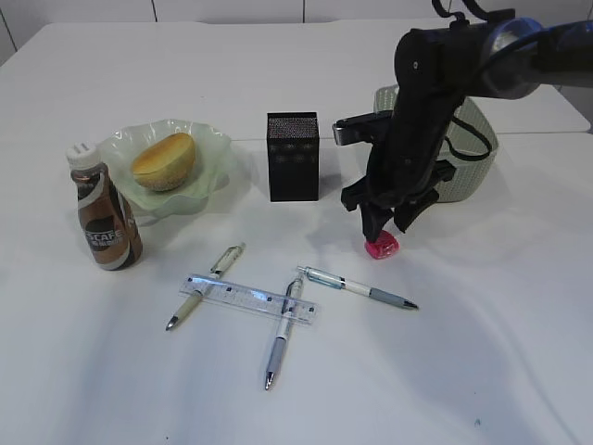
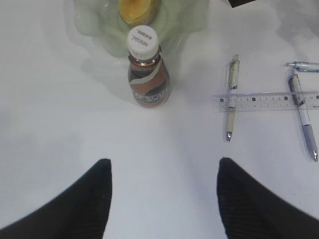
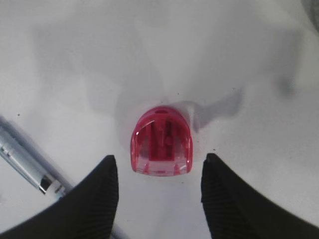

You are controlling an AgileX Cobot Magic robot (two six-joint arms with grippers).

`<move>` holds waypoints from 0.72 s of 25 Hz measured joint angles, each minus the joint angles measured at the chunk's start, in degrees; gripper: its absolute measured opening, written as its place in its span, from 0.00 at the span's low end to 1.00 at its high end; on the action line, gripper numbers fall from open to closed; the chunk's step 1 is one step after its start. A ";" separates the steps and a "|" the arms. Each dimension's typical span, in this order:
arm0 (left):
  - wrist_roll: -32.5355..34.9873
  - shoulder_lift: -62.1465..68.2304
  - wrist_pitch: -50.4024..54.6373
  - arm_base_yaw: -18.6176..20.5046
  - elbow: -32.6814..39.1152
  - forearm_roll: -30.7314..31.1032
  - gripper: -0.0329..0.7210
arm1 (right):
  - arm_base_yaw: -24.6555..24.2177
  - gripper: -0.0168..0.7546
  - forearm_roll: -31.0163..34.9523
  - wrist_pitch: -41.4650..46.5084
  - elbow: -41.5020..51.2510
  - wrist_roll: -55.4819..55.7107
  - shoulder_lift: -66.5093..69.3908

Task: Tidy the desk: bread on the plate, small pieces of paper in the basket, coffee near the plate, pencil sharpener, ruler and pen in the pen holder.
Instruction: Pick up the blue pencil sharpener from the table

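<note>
Under the right gripper (image 3: 159,199), the wrist camera shows a pink translucent pencil sharpener (image 3: 161,143) lying on the white desk (image 3: 239,59), between the parted, empty jaws and untouched; the exterior view gives only a pink blob (image 1: 382,246) below the arm. Far left, the bread (image 1: 164,161) sits on the green plate (image 1: 208,153), the coffee bottle (image 1: 104,222) just beside it. Only the left wrist view shows the left gripper (image 2: 164,199), spread apart above bare desk near the bottle (image 2: 147,74). A clear ruler (image 1: 250,298) lies across two pens (image 1: 206,286) (image 1: 283,333); a third pen (image 1: 357,287) lies right of them. Farther back stand the black mesh pen holder (image 1: 293,156) and the basket (image 1: 474,148).
</note>
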 joint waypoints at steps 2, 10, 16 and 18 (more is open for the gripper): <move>0.00 0.00 0.10 0.00 0.00 0.00 0.66 | 0.00 0.57 0.00 -0.05 -0.11 0.00 0.22; 0.00 0.00 0.22 0.00 0.00 0.00 0.66 | 0.00 0.58 0.27 -1.48 -0.48 -0.06 0.91; 0.00 0.00 0.22 0.00 0.00 0.00 0.66 | 0.00 0.64 1.52 -1.48 -0.48 -0.06 0.91; 0.00 0.00 0.22 0.00 0.00 0.00 0.66 | 0.00 0.65 1.64 -1.48 -0.48 -0.16 0.91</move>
